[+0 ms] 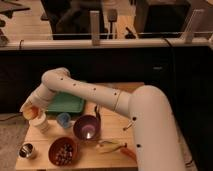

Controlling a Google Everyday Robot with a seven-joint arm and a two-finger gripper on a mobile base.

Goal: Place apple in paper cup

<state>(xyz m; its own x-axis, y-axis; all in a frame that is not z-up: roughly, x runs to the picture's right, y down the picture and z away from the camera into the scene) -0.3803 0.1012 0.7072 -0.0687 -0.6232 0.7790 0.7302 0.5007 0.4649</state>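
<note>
My gripper (pixel 29 108) is at the left end of the white arm, over the table's left side. It is shut on the apple (pixel 30 112), a small yellow-orange fruit. The apple hangs just above and slightly left of the mouth of the paper cup (pixel 41 123), a whitish tapering cup standing upright on the wooden table (pixel 112 132). The apple looks very close to the cup's rim; I cannot tell if it touches.
A small blue cup (pixel 63 120) stands right of the paper cup, then a purple bowl (pixel 86 128). A brown bowl (pixel 63 150) and a metal cup (pixel 26 150) sit in front. A green tray (pixel 65 103) lies behind. A corn-like item (pixel 111 146) lies front right.
</note>
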